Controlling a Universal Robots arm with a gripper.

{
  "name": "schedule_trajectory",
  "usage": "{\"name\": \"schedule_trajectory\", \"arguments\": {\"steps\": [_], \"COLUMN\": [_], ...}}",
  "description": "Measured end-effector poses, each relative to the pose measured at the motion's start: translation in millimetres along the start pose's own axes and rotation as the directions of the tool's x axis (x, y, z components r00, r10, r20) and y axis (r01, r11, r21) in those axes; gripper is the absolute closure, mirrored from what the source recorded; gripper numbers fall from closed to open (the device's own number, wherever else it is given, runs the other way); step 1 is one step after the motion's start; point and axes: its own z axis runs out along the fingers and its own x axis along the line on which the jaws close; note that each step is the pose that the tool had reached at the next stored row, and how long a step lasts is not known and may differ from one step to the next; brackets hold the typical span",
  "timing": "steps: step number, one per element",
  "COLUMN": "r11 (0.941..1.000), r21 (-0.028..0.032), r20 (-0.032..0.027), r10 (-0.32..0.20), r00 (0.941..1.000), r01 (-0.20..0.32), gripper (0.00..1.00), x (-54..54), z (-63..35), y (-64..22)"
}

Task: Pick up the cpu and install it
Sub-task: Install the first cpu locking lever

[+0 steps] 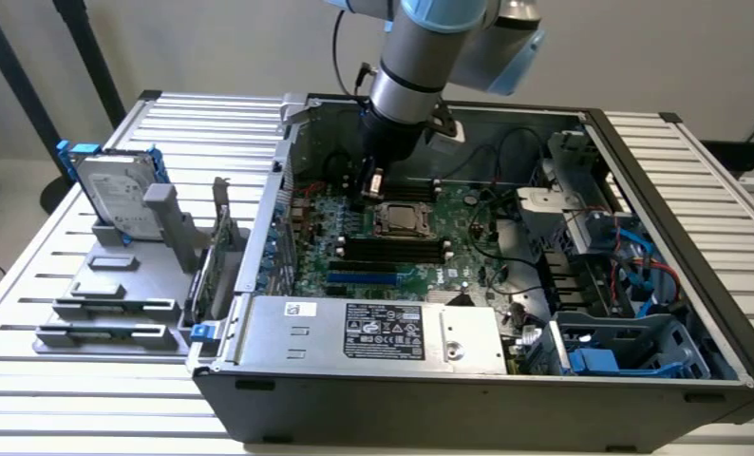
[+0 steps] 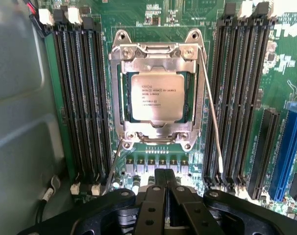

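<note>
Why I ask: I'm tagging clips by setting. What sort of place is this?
Likely a computer assembly bench: an open grey metal computer case lies on a slatted table, a silver-grey square cpu sits in its green motherboard, and a blue-framed silver hard drive stands alongside.

the one arm slants down from overhead at the far side of the scene. its silver tube leans so the lower end sits more toward the exterior view's left than the pale blue joint up top. below the tube, a black wrist points almost straight down. the pincer hangs at its tip, and in the wrist view its two black fingers are pressed together with nothing between them.
</note>
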Motion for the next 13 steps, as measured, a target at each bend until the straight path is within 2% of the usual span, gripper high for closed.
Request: {"name": "schedule_trajectory", "arguments": {"steps": [2, 6, 8, 13], "r11": [1.0000, 1.0000, 1.0000, 0.9988], "r21": [-0.0002, 0.0005, 0.0004, -0.0010], "r20": [-0.0065, -0.0282, -0.0371, -0.0524], "r10": [0.001, 0.000, 0.005, 0.049], "r00": [1.0000, 0.9996, 0.9993, 0.9974], "r01": [-0.001, 0.000, -0.005, -0.049], "gripper": [0.89, 0.89, 0.89, 0.89], "x": [0.0, 0.0, 0.0, 0.0], "z": [-3.4, -13.4, -16.6, -17.4], "y": [-4.4, -12.7, -15.4, -17.9]}}
